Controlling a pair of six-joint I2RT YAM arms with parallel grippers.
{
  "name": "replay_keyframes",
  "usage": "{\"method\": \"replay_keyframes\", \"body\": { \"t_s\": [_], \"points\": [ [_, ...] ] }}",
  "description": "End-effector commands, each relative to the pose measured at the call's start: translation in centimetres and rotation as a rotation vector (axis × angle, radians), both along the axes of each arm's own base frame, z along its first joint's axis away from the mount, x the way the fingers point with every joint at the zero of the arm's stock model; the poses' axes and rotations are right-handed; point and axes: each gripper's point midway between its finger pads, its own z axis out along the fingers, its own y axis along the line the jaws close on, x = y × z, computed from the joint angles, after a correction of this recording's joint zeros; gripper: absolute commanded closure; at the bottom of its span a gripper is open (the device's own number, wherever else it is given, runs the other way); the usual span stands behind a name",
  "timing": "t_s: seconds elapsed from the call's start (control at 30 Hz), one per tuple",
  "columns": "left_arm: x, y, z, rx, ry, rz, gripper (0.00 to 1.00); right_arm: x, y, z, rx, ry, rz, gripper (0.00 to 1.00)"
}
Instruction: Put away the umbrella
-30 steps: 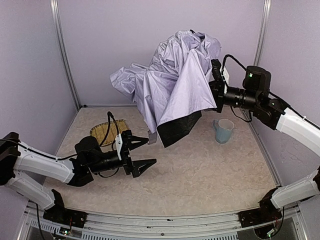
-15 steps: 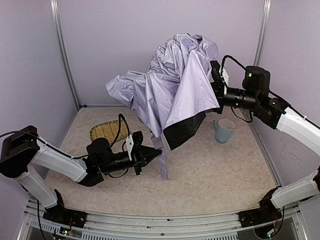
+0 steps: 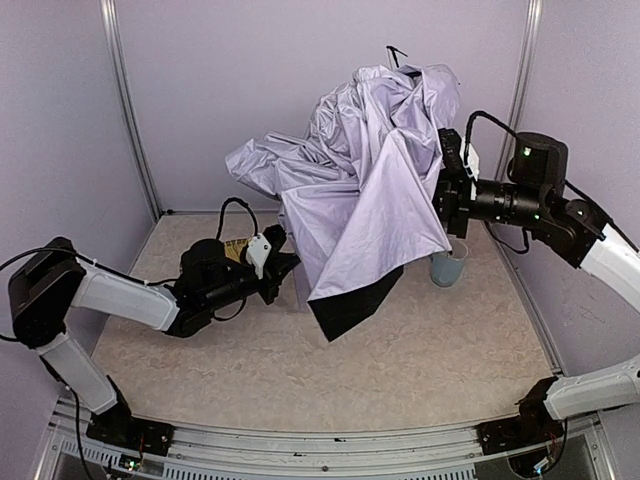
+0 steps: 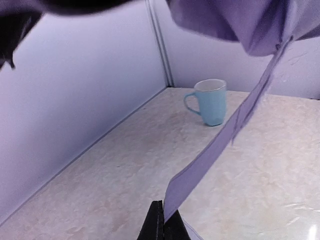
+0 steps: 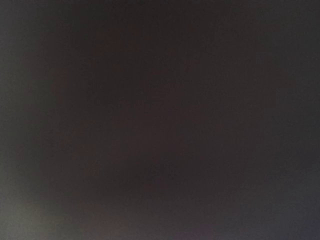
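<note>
The umbrella (image 3: 370,180) hangs in the air at the back, its pale lavender canopy crumpled and draped, with a black underside edge (image 3: 345,305) hanging lowest. My right gripper (image 3: 442,196) is buried in the fabric at the canopy's right side and holds it up; its fingers are hidden, and the right wrist view is fully dark. My left gripper (image 4: 164,220) is shut on the umbrella's lavender strap (image 4: 220,145), which runs taut up to the canopy. In the top view the left gripper (image 3: 288,266) sits just left of the hanging cloth.
A light blue mug (image 3: 447,268) (image 4: 210,102) stands on the table at the right, partly behind the canopy. A woven straw tray (image 3: 236,247) lies at the back left, mostly hidden by my left arm. Walls enclose the table on three sides.
My left gripper went from wide open near the table's front to shut on the strap and has drawn it back. The right arm shifted the umbrella slightly right.
</note>
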Motion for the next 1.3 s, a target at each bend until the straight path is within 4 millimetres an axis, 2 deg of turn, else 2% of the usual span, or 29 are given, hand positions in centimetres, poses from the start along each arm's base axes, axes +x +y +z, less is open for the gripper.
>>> {"method": "replay_keyframes", "body": {
  "t_s": [0.0,0.07,0.13,0.27,0.5,0.63,0.9,0.97,1.07,1.1,1.17,1.27],
  "points": [
    [5.1,-0.3,-1.4,0.113,-0.021,0.044,1.00,-4.4,2.2,0.0,-0.030,-0.110,0.125,1.00],
    [7.0,-1.2,-0.6,0.135,-0.061,0.034,1.00,-5.8,3.6,-2.9,-0.115,-0.111,0.139,1.00],
    [8.7,-1.5,0.0,0.136,-0.084,0.028,1.00,-7.7,4.9,-6.6,-0.225,-0.095,0.180,1.00],
    [11.6,-1.6,0.9,0.131,-0.116,0.025,1.00,-9.2,5.1,-14.4,-0.431,-0.051,0.176,1.00],
    [13.3,-3.2,1.0,0.157,-0.165,-0.017,1.00,-10.8,5.4,-24.9,-0.652,-0.059,0.201,1.00],
    [13.9,-3.6,-0.4,0.189,-0.162,-0.019,1.00,-10.7,5.8,-29.9,-0.767,-0.014,0.203,1.00],
    [15.8,-2.6,-3.5,0.251,-0.144,0.053,1.00,-10.7,6.5,-36.2,-0.884,0.092,0.242,1.00],
    [17.0,-2.2,-4.3,0.244,-0.114,0.094,1.00,-10.0,6.4,-37.4,-0.910,0.129,0.235,1.00],
    [19.7,-0.9,-4.4,0.194,-0.054,0.218,0.99,-9.0,6.2,-38.6,-0.937,0.218,0.206,1.00],
    [20.6,-0.4,-4.3,0.174,-0.033,0.262,0.95,-8.9,6.1,-38.9,-0.938,0.240,0.203,1.00],
    [22.2,0.6,-3.8,0.141,0.003,0.340,0.72,-9.1,6.1,-39.2,-0.933,0.268,0.216,1.00],
    [24.0,1.5,-1.9,0.102,0.022,0.427,0.44,-9.2,5.9,-39.2,-0.916,0.300,0.225,1.00]
  ]
}}
